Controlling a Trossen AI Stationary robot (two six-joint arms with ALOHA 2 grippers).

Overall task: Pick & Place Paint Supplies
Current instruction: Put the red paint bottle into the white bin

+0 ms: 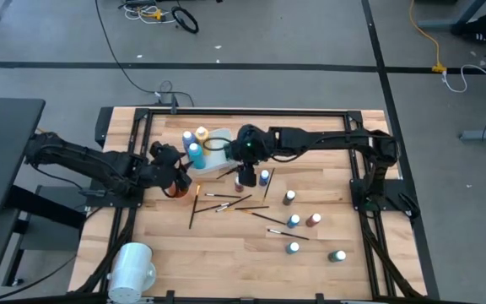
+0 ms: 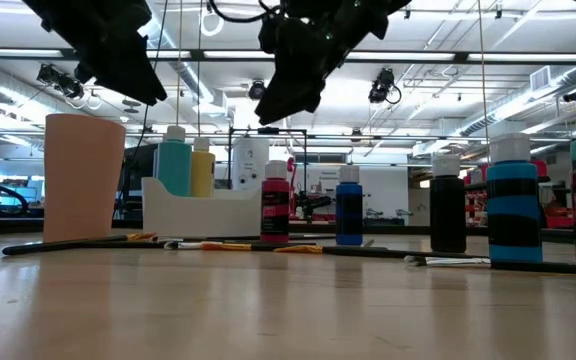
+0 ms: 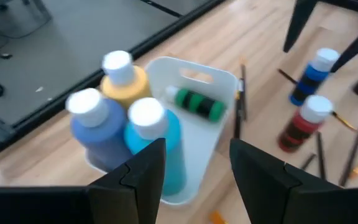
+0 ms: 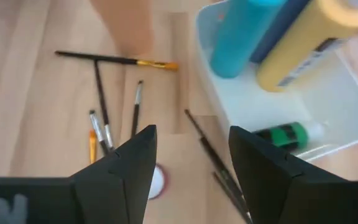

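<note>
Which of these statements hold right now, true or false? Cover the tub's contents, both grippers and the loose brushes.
1. The white tub holds three upright bottles and a green bottle lying down. True.
2. The right gripper is shut on a brush. False: it is open and empty, above the table beside the tub.
3. The left gripper is open. True.
4. All brushes are in the tub. False: several brushes lie on the table.

paint bottles and brushes, some in the tub, most loose on the table

three bottles (image 3: 126,118), blue, teal and yellow, stand upright in the white tub (image 3: 219,134), a green bottle (image 3: 199,104) lying beside them; red bottle (image 3: 302,123) and blue bottle (image 3: 314,74) stand outside among scattered dark-handled brushes (image 1: 226,203).
</note>
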